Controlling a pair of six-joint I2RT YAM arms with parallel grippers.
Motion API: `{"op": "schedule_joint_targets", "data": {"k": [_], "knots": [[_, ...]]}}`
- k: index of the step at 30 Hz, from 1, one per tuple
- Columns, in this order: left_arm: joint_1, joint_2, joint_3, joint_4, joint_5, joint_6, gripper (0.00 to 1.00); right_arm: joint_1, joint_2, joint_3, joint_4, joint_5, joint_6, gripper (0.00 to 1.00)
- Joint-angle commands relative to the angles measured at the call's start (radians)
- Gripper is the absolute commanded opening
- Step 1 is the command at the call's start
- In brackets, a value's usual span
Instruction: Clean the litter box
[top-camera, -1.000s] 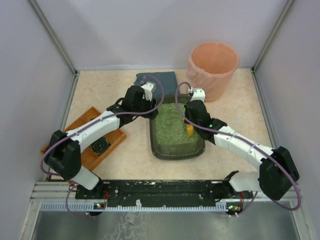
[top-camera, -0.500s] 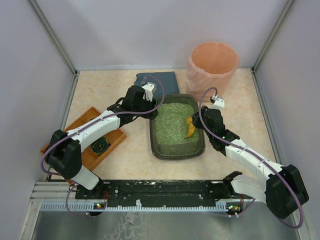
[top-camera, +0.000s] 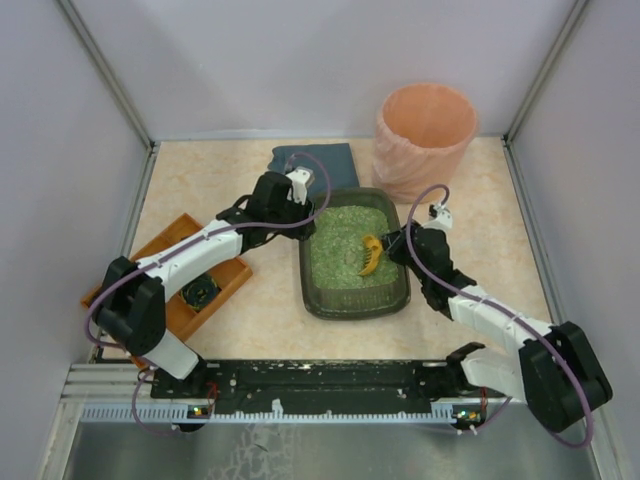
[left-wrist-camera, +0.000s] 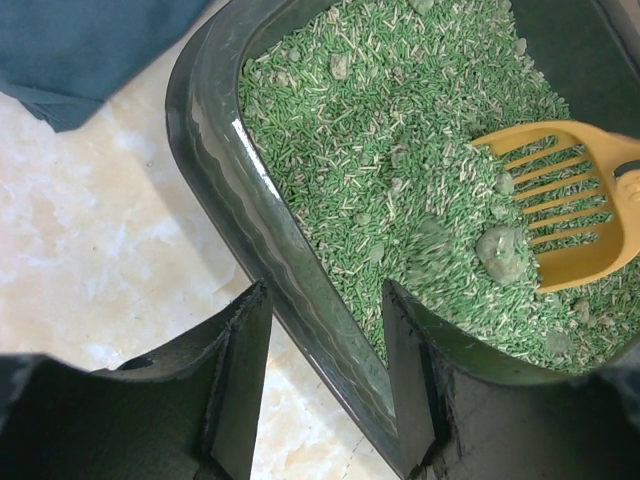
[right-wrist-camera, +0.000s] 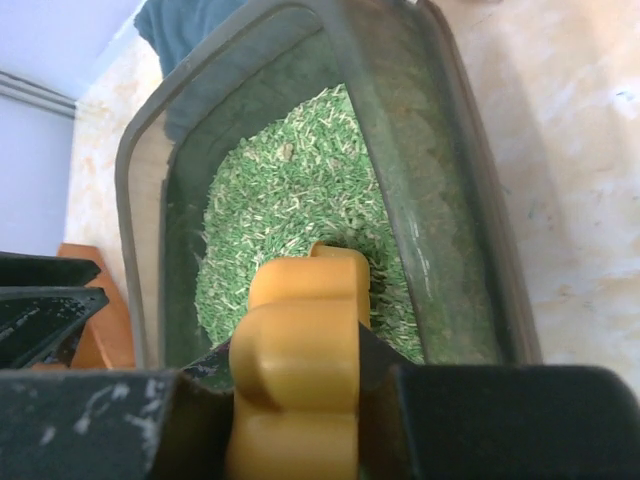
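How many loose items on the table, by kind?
2 trays: dark grey-green plastic litter box, orange-brown wooden tray
1 peach round bin
1 dark blue folded cloth
1 yellow slotted plastic scoop
1 small dark unidentified item in the wooden tray
Total: 6

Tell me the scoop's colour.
Yellow-orange; the scoop shows best in the left wrist view.
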Motion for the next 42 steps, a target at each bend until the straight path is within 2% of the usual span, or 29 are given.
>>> {"op": "schedule_joint_targets", "data": {"k": [1, 8, 16, 22, 33, 42], "knots": [[0.0, 0.019, 0.045, -0.01, 0.02, 0.011, 0.53, 0.016, 0.097, -0.056, 0.121, -0.182, 0.13, 0.0], [0.0, 0.027, 0.05, -0.019, 0.028, 0.015, 0.5, 0.018, 0.257, -0.086, 0.314, -0.267, 0.213, 0.0], [0.0, 0.024, 0.051, -0.022, 0.024, 0.017, 0.5, 0.018, 0.292, -0.108, 0.392, -0.274, 0.271, 0.0], [0.0, 0.014, 0.048, -0.018, 0.019, 0.017, 0.5, 0.017, 0.228, -0.118, 0.379, -0.247, 0.3, 0.0], [0.0, 0.002, 0.041, -0.011, 0.015, 0.015, 0.5, 0.002, 0.026, -0.1, 0.204, -0.17, 0.284, 0.0], [0.0, -0.005, 0.036, -0.004, 0.01, 0.016, 0.5, -0.087, -0.007, -0.179, 0.347, -0.26, 0.297, 0.0]]}}
